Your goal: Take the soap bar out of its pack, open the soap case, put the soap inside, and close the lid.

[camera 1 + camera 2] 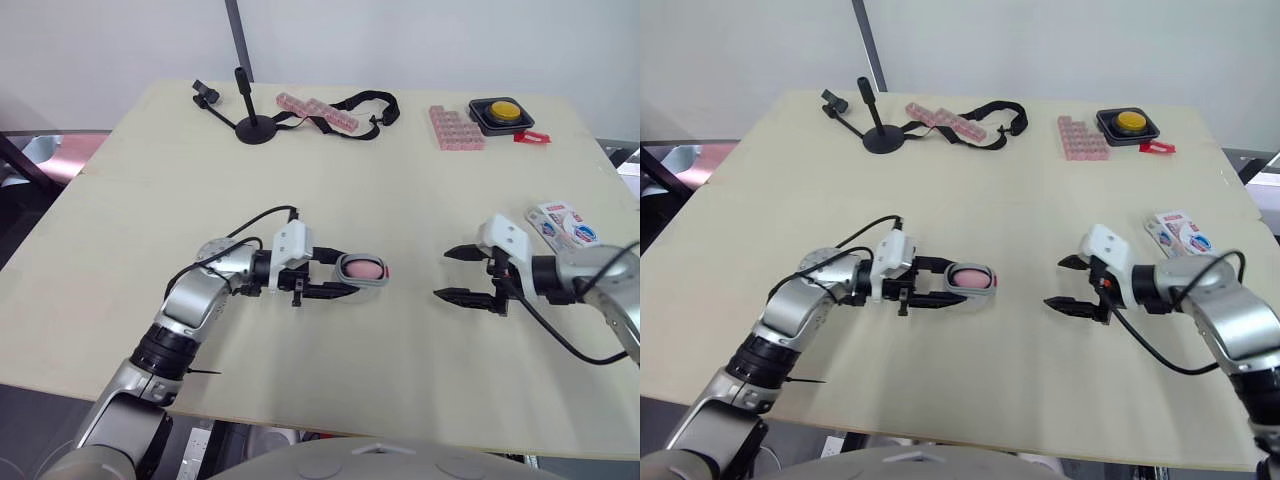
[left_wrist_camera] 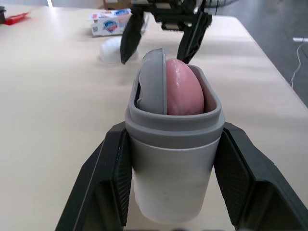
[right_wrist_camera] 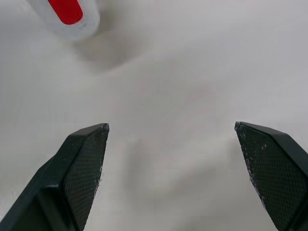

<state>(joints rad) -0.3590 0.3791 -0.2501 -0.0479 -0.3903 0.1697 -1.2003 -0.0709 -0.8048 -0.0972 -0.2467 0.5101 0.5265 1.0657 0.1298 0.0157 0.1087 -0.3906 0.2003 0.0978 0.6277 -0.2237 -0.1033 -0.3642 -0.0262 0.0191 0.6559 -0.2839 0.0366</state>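
Pale beige worktop (image 1: 400,190) spreads under both arms, with a plain light wall beyond its far edge.

Near the middle of the worktop, toward the near edge, the left gripper (image 1: 343,272) points at the right one and holds the grey soap case (image 2: 173,178). Its two black fingers (image 2: 108,187) press against the case's opposite side walls, open only as wide as the case. The case's mouth faces up. The pink soap bar (image 2: 185,89) sits inside it, with its rounded end standing proud of the rim. The grey lid (image 2: 153,82) is not shut: it stands on edge in the mouth, right beside the soap.

The right gripper (image 1: 442,274) hovers over the worktop, well apart from the case and pointing at it. Its jaws are spread wide and hold nothing.

The soap pack (image 1: 558,220), white with blue and red print, lies at the right edge of the worktop just beyond the right arm.

Several things line the far edge:
- a black stand (image 1: 255,125) on a round base, toward the far left corner
- a pink strip of small cells (image 1: 316,110) beside a looped black strap (image 1: 365,105)
- a pink tray (image 1: 457,128)
- a yellow button (image 1: 500,110) in a black housing, toward the far right corner
- a small red piece (image 1: 532,137) next to the button
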